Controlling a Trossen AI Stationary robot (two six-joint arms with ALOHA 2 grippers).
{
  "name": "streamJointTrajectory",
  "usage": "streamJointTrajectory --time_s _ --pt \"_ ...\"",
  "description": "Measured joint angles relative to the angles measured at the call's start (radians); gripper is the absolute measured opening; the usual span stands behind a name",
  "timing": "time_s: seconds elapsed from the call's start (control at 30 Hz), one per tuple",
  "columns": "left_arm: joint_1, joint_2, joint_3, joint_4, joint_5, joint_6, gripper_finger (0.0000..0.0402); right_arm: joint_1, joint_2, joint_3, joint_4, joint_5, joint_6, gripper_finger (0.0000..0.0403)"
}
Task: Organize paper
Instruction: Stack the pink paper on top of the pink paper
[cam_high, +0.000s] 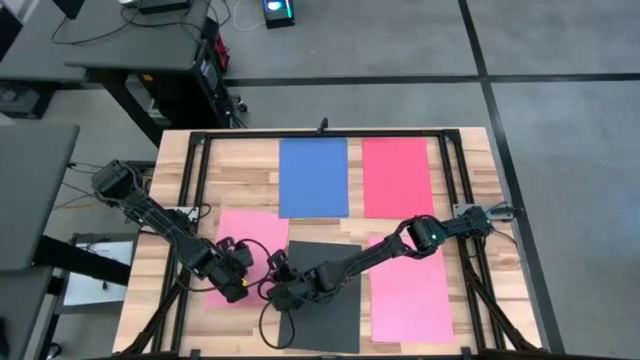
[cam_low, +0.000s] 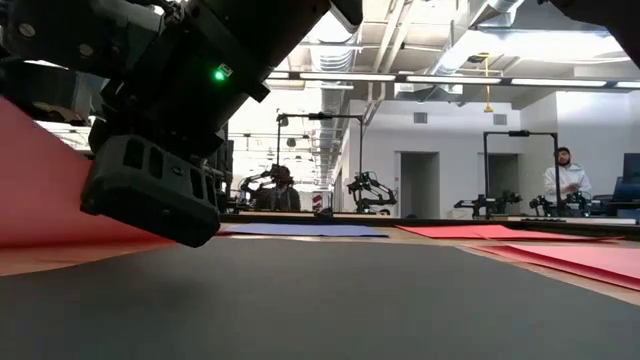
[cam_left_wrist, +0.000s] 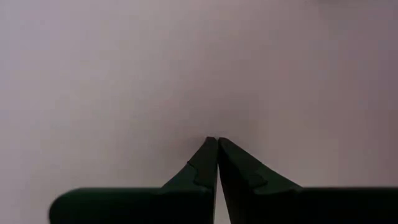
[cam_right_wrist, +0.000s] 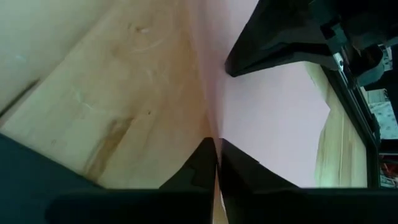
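Pink sheet (cam_high: 245, 235) on the table's left: I see both grippers on it, the left gripper (cam_high: 238, 283) pressed shut against it and the right gripper (cam_high: 281, 268) clenched on its lifted edge. Black sheet (cam_high: 335, 310) lies beside it, another pink sheet (cam_high: 410, 300) further right, blue sheet (cam_high: 313, 177) and red sheet (cam_high: 397, 177) behind.

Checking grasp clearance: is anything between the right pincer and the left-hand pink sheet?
Nothing visible. The right pincer is already shut on the pink sheet at its edge. The left pincer, also shut, has its tips on the same sheet, beside the grasp and not in its way.
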Motion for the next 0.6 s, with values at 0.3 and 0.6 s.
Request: streamJointTrajectory --time_s 0.3,0.6 --pt "-0.016 -0.033 0.207 -0.385 -0.129 0.005 0.0 0.0 0.0 0.0 0.03 0.003 0.0 0.0" --pt "-0.109 -0.034 0.468 -0.656 -0.314 -0.034 0.0 -0.006 -0.003 0.0 0.029 0.003 0.094 0.0"
